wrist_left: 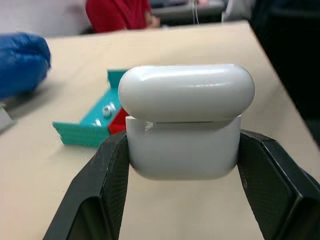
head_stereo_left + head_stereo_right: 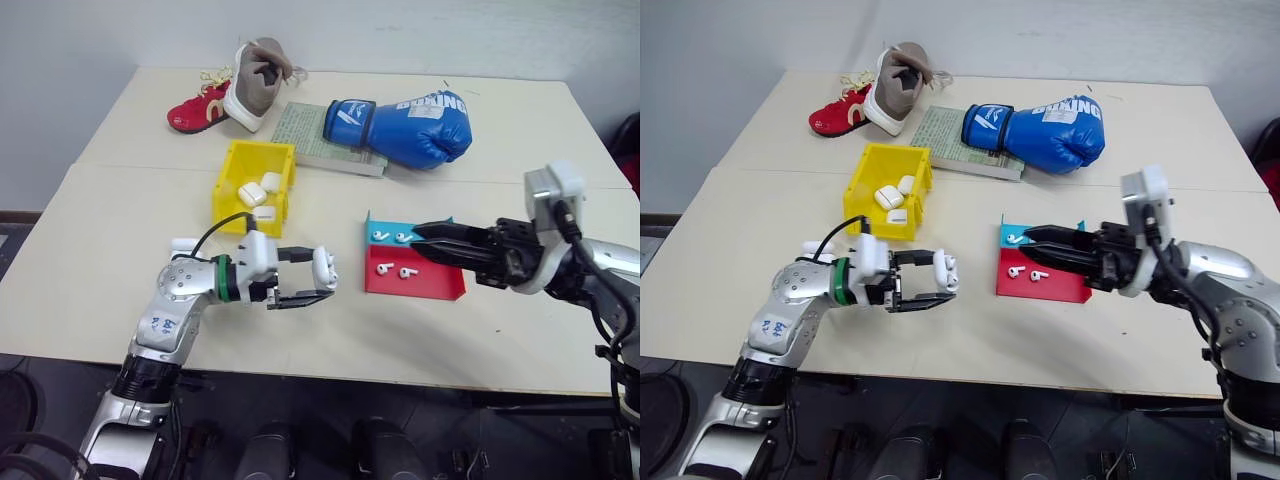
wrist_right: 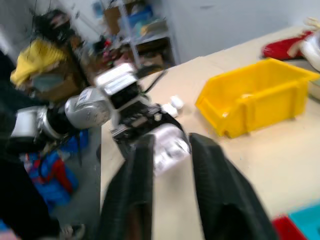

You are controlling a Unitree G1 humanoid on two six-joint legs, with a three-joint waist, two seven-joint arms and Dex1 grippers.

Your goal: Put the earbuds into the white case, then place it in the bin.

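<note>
My left gripper (image 2: 320, 275) is shut on a white case (image 1: 182, 95), held just above the table's front middle, its lid up with a thin seam showing. My right gripper (image 2: 418, 238) points left over the red and blue tray (image 2: 435, 287); its fingers (image 3: 137, 180) stand nearly together with nothing seen between them. Several earbuds (image 2: 385, 268) lie in that tray, just under and beside the right fingertips. The yellow bin (image 2: 228, 182) stands behind my left gripper with three white cases (image 2: 252, 193) inside.
A blue boxing glove (image 2: 400, 125), a green book (image 2: 325, 140), a red shoe (image 2: 198, 108) and a tan shoe (image 2: 258, 85) lie at the back of the table. Small white pieces (image 2: 183, 244) rest by my left forearm.
</note>
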